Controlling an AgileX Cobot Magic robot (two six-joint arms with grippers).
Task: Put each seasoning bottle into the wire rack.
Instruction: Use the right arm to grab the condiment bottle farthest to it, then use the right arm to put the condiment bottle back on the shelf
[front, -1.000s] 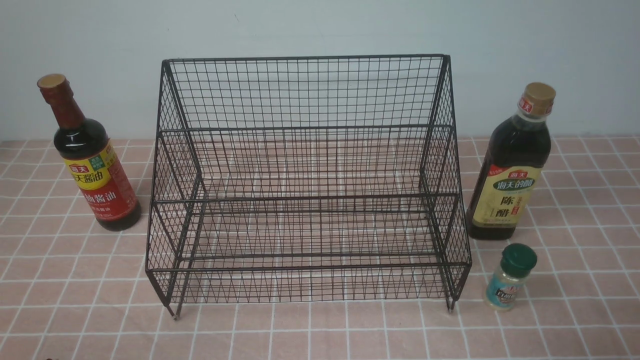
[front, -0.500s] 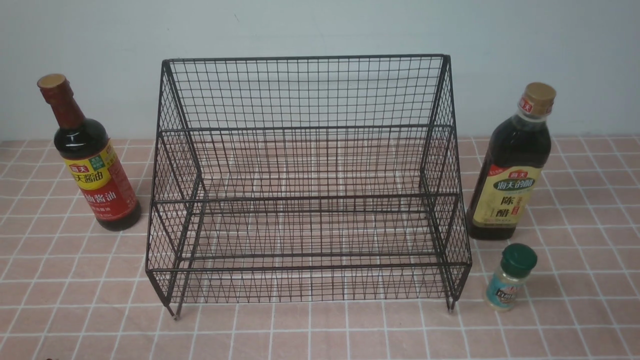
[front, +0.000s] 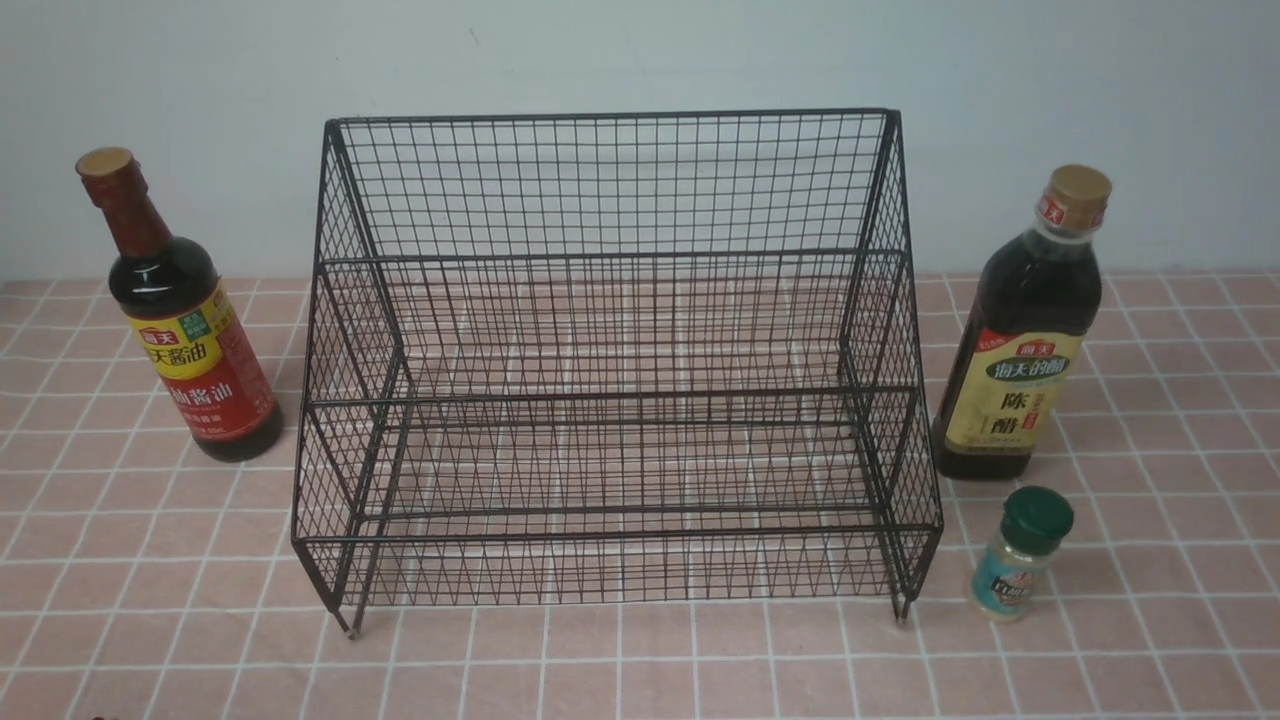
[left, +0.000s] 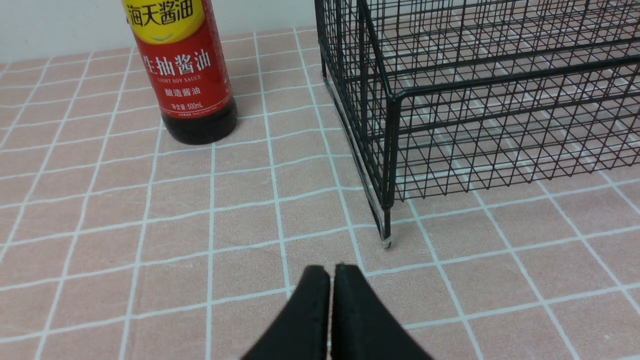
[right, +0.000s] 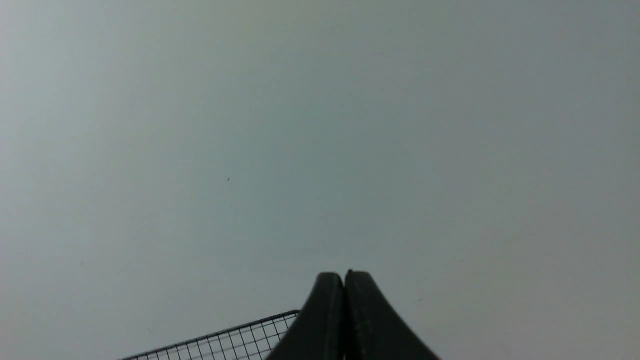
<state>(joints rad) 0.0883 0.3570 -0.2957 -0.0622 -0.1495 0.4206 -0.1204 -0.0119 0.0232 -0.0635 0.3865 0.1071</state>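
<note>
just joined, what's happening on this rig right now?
Nothing is handled yet. The wire rack stands empty on the table. The red-necked soy sauce bottle stands upright to its left, the gold-capped vinegar bottle and the green-capped shaker to its right, all outside it. The left gripper is shut on nothing, low near the rack's front left corner; the right gripper is shut too, pointing at the wall.

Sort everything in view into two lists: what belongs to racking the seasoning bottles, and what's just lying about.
Belongs to the job: wire rack; tall bottle with red-yellow label, left of the rack; tall bottle with yellow label and gold cap, right of it; small green-capped shaker, in front of that bottle.
Just there: pink tiled tabletop; pale wall behind.
</note>
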